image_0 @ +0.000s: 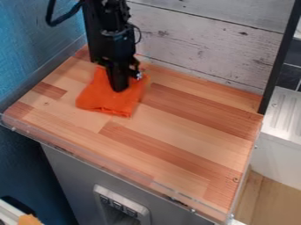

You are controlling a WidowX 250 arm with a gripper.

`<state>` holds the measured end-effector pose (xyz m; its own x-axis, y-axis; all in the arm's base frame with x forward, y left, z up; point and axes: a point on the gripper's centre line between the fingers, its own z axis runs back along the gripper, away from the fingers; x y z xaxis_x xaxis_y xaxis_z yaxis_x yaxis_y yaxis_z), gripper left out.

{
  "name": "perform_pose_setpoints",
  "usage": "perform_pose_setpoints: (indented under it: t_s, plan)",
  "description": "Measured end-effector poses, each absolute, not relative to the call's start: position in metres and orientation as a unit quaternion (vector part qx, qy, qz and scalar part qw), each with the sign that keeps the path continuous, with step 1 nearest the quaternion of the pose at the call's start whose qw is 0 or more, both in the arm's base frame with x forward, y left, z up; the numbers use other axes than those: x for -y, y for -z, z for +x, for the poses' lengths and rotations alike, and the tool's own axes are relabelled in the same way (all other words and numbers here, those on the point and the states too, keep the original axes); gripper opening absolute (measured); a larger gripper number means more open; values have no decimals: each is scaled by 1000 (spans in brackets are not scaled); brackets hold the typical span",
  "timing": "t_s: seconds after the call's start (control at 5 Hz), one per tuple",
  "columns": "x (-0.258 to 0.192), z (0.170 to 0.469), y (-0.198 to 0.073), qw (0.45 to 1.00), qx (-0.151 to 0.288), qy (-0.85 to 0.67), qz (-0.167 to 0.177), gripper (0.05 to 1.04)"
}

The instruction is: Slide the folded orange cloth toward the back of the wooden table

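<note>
from my remote seat i judge this as the contact step, my black two-finger gripper (pixel 119 87) down at the flat orange cloth (pixel 107 100) on the striped wooden tabletop's (pixel 189 128) far left part, and since i cannot tell whether it is clenched or released, the next move calls for checking its grip.

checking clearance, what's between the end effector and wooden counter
The orange cloth lies on the wooden counter under the end effector, in the camera view.

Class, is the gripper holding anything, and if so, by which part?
It cannot be told: the gripper is down at the orange cloth, any grip unclear.
</note>
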<state>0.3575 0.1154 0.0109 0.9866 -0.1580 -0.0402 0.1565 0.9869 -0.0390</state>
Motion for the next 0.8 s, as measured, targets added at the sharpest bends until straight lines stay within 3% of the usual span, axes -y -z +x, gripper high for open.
perform_pose_setpoints:
  t_s: [0.2, 0.4, 0.8]
  plan:
    - [-120, 362, -14, 999, -28, 43, -8, 86]
    - [-124, 362, -20, 999, -39, 14, -1, 236]
    - [-132, 339, -54, 1000, -23, -14, 6, 782]
